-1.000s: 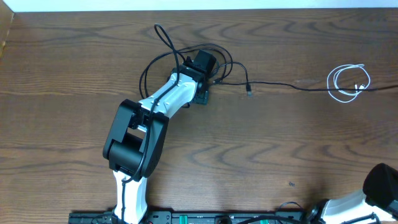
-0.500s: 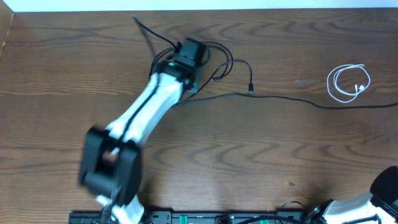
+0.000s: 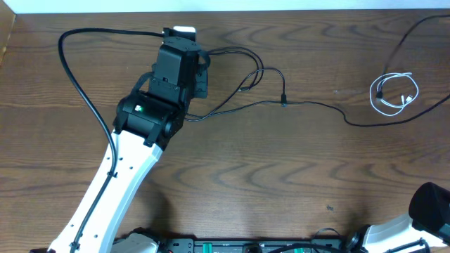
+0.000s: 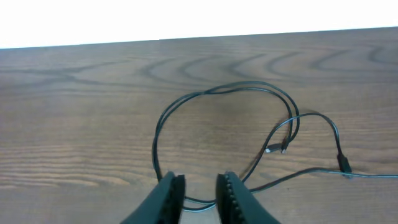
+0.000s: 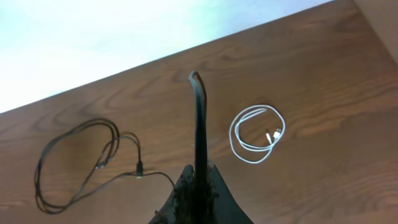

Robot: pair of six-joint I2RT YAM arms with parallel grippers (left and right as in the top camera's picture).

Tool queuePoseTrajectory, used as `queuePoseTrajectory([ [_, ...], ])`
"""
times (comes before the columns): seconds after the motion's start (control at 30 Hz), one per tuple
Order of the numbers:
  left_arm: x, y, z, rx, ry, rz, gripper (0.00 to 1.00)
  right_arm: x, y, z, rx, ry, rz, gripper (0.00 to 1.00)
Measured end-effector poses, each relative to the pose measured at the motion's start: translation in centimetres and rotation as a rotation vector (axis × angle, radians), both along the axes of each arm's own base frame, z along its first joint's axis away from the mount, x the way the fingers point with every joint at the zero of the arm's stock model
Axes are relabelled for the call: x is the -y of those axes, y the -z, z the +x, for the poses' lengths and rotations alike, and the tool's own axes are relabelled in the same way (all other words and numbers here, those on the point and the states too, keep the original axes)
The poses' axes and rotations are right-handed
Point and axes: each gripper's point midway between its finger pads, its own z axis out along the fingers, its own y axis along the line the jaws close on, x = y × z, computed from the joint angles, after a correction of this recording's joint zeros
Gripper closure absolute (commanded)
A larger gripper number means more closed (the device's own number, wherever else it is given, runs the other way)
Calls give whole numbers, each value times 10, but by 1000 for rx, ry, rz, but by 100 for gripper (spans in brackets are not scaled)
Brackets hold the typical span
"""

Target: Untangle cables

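**Operator:** Where is the black cable [image 3: 283,98]?

**Technician:** Mostly on the bench [image 3: 281,176]. Its loop lies just ahead and to the right of the left gripper [image 4: 202,179], and its strands lie well below the fingers. The long run leads right across the bench.

**Operator:** And the white cable [image 3: 404,99]?

**Technician:** Coiled at the far right, well apart from the loop and nearer the right arm.

**Operator:** State of each gripper?

**Technician:** Left: narrow, with a small gap. No strand is pinched. Right gripper [image 5: 196,81]: closed, holding the black cable near its end.

**Operator:** Which arm serves the loop?

**Technician:** The left, in my judgement, drawing leftward along the cable's run.
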Motion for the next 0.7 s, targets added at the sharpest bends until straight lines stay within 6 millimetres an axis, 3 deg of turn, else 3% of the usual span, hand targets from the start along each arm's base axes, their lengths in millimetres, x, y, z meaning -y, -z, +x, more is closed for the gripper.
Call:
queuePoseTrajectory([
  [0.13,0,1,0,-3,0,2,72,18,0,16,19,37,-49,99],
  [0.2,0,4,0,-11,0,5,71,34,7,33,21,64,-79,99],
  [0.33,1,16,2,-49,0,23,71,77,44,72,-31,138,-121,99],
  [0.37,0,18,1,-57,0,26,70,96,59,82,-53,171,-129,88],
  [0.4,0,19,1,-61,0,27,70,115,77,88,-88,205,-131,22],
  [0.43,0,18,1,-60,0,27,70,127,91,91,-113,222,-126,2],
  [0.5,0,18,1,-59,0,27,70,147,123,93,-183,246,-102,1],
  [0.6,0,18,1,-59,0,27,70,153,157,89,-278,237,-68,1],
  [0.7,0,18,1,-58,0,27,70,150,164,89,-297,225,-53,1],
])
